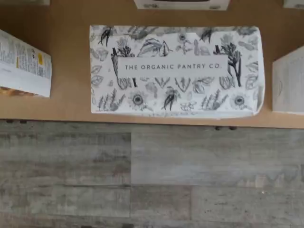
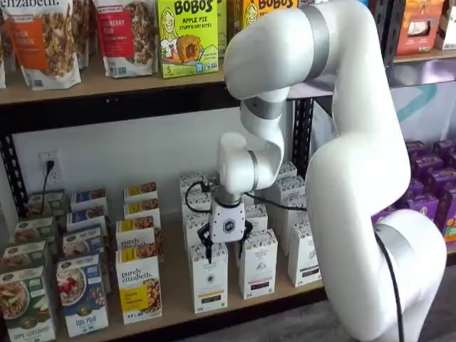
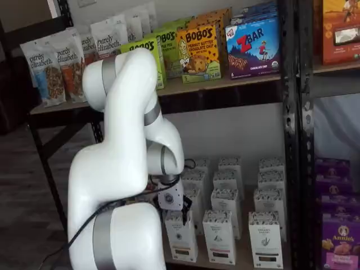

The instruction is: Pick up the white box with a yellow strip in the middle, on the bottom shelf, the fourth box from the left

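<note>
Pincer [image 2: 226, 249] open above the white box [image 2: 209, 276]

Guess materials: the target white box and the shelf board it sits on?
White box: looks like matte printed paperboard, with crisp folded edges, botanical line art and no glare. Bottom shelf: smooth tan board, probably wood or laminate; faint grain, so it's hard to say which.

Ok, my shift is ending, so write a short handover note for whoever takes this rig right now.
Claw: open, holding nothing, poised directly above the white box.
White box: upright at the front of the bottom shelf, untouched; the wrist view shows its patterned top in the upper half of the picture.
Done: approach over the box.
Left: turn the claw to line up, lower it, close on the box, lift it off the shelf.
</note>
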